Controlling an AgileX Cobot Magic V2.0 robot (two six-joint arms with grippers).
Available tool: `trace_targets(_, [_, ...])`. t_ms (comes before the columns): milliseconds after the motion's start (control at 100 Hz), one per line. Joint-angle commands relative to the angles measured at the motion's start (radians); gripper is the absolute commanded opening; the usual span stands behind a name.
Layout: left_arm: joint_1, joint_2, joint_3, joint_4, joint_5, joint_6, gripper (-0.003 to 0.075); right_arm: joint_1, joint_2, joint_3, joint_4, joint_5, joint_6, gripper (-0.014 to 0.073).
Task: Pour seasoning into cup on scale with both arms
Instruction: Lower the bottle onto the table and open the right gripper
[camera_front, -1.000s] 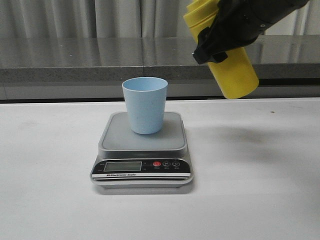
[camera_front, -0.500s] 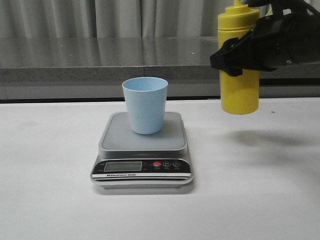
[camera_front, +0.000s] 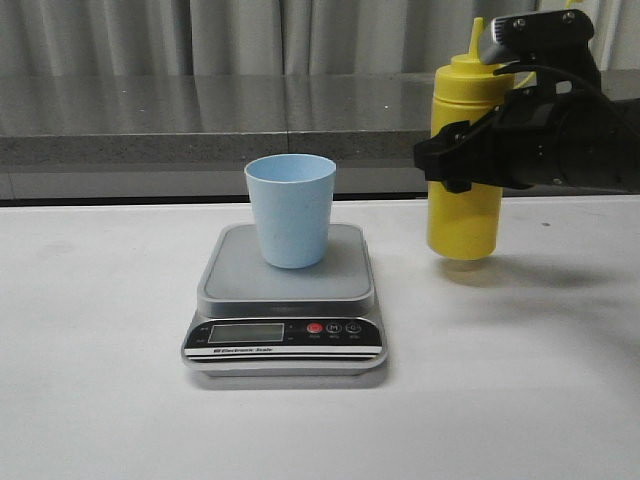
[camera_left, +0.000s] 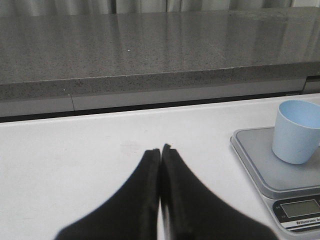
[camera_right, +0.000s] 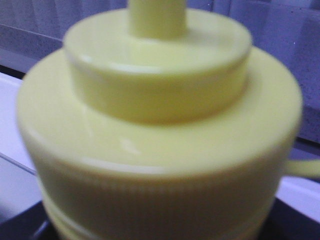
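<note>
— Where's the tall yellow plastic squeeze bottle (camera_front: 465, 160)?

— Upright, clamped in my right end effector (camera_front: 452, 160), just above the white worktop (camera_front: 520, 380), right of the flat grey scale (camera_front: 285, 300).

— And the pale blue plastic tumbler (camera_front: 290, 210)?

— On the platform. Left end effector (camera_left: 160, 165) is pinched together, empty.

— Step?

— Pouring looks finished, I think; next, set the bottle down.

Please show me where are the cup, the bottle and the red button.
cup (camera_front: 290, 212), front view, middle of its outer wall
bottle (camera_front: 463, 222), front view, lower body below the right tool
red button (camera_front: 314, 328), front view, its centre on the scale's panel
</note>
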Motion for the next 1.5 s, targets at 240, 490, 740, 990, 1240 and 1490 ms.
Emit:
trace_targets(240, [0.002, 0.008, -0.027, -0.015, -0.079, -0.005, -0.002, -0.014, -0.003, -0.018, 0.016, -0.105, 0.003, -0.0056])
trace_targets(490, [0.002, 0.008, -0.027, -0.015, -0.079, -0.005, -0.002, -0.016, 0.021, -0.018, 0.016, -0.108, 0.003, 0.0055])
trace_targets(740, [0.002, 0.008, -0.027, -0.015, -0.079, -0.005, -0.002, -0.016, 0.021, -0.018, 0.016, -0.134, 0.003, 0.0532])
trace_targets(990, [0.002, 0.008, -0.027, -0.015, -0.079, -0.005, -0.002, -0.016, 0.0, -0.011, 0.016, -0.114, 0.003, 0.0584])
trace_targets(1240, [0.002, 0.008, -0.027, -0.015, -0.079, -0.005, -0.002, -0.016, -0.053, 0.04, 0.016, -0.109, 0.003, 0.0584])
trace_targets(1490, [0.002, 0.008, -0.027, -0.015, -0.079, -0.005, -0.002, -0.016, -0.147, 0.144, 0.011, -0.109, 0.003, 0.0581])
